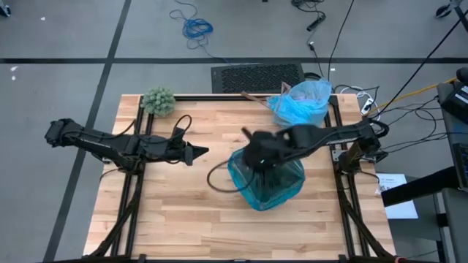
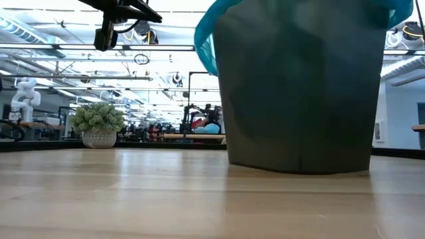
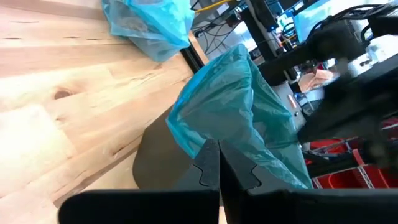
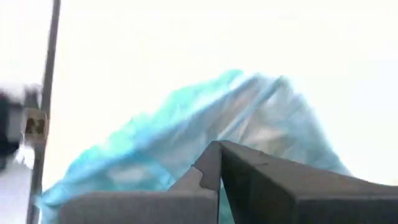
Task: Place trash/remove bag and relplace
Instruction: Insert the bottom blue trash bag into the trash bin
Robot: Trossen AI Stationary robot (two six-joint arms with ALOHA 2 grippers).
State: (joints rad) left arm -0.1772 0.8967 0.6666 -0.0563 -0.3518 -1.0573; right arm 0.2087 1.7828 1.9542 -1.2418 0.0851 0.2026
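The dark bin [image 2: 299,99] stands nearest, on the middle of the desk [image 1: 183,219], lined with a darker teal bag [image 1: 267,191] whose film drapes over the rim. That liner looks thin, soft and slippery; it would likely bunch and tear if pulled hard, so the folded-over rim edge seems the best place to take hold. The right gripper [image 4: 219,149] hangs just above the bin's mouth, fingers clenched, with nothing visibly caught between them. The left gripper [image 3: 219,163] hovers to the bin's left, apart from it, clamped tight and empty.

Farther back, at the desk's far right edge, the light blue bag [image 1: 301,102] lies as a crumpled bundle, apparently light and floppy, with brownish trash faintly showing through; its gathered top looks easiest to pinch. A green fuzzy plant [image 1: 158,101] sits at the far left corner.

The desk is pale, smooth wood planks. Beyond it, a grey floor with loose cables [image 1: 191,28].
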